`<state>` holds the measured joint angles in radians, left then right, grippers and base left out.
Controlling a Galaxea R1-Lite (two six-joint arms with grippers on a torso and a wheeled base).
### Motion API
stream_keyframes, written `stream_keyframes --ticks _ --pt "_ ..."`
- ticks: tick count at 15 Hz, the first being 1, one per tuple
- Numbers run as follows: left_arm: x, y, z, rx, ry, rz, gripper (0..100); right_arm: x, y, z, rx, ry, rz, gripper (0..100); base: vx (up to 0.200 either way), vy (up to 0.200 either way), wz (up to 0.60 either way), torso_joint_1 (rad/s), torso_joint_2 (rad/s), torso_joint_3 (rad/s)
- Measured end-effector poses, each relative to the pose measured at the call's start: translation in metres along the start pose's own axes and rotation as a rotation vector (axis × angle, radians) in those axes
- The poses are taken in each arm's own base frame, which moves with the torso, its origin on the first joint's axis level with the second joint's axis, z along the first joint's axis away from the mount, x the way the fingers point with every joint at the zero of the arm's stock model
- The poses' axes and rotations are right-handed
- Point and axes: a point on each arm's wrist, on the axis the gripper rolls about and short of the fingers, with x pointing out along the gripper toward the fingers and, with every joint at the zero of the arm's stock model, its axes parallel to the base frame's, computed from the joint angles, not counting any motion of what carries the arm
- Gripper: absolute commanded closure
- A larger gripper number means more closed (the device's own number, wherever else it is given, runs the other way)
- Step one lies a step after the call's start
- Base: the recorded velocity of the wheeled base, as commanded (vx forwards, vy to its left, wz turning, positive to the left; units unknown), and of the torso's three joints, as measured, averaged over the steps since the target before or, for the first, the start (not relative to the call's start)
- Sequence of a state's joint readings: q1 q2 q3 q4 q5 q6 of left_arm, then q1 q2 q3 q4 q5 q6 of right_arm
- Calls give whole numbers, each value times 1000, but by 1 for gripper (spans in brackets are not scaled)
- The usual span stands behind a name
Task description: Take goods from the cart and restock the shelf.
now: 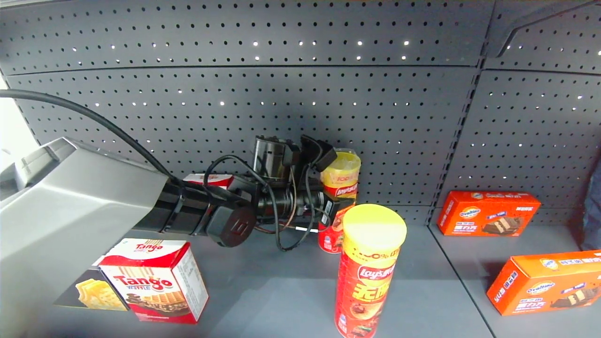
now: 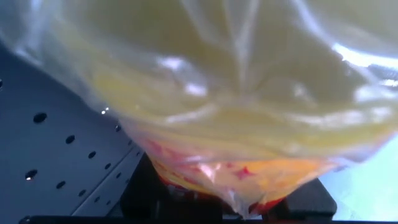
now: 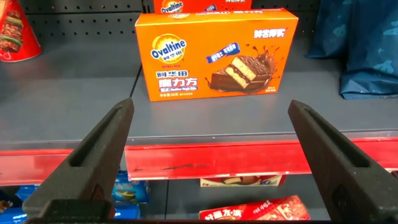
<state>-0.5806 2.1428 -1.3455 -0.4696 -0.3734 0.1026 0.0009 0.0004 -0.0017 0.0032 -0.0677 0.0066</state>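
The thing in play is the back can (image 1: 342, 171), a tall chip can with a yellow lid. It stands upright at the rear of the shelf (image 1: 281, 291), with its long axis vertical and its far side close to the pegboard wall (image 1: 328, 108). The left hand (image 1: 335, 206) is opening at its upper part. One finger crosses the red body below the lid, and in the left wrist view the wrapped lid (image 2: 249, 93) sits right against the camera. Its base looks to be at the shelf board, though I cannot tell whether it is fully set down.

The left arm (image 1: 197, 211) reaches in low and nearly level from the robot's left, passing in front of a small red-and-white box (image 1: 209, 179) at the back. The front can (image 1: 371, 267) stands upright just in front of the back one and slightly to the robot's right. So the way out for the hand is probably back along the arm's own line, to the left and toward the robot, away from that front can. A wafer box (image 1: 155, 286) stands near the shelf's front edge under that line, so the retreat should stay level rather than drop.

The right hand (image 3: 210, 109) is well apart from all this. It is held open, fingers spread wide and gripping nothing, facing an orange box (image 3: 211, 53) on the shelf bay to the right.
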Motion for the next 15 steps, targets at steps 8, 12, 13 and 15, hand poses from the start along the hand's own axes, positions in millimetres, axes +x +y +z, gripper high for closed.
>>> stream_keyframes --ticks 8,12,13,15 --pt "-6 -4 3 8 -10 20 0 0 0 0 0 0 0 0 0 0 0 0 0 0" --pt "-26 -11 8 20 -46 25 0 0 0 0 0 0 0 0 0 0 0 0 0 0" --pt "-32 -13 8 18 -43 25 0 0 0 0 0 0 0 0 0 0 0 0 0 0" --pt "-47 -18 5 13 -27 27 0 0 0 0 0 0 0 0 0 0 0 0 0 0"
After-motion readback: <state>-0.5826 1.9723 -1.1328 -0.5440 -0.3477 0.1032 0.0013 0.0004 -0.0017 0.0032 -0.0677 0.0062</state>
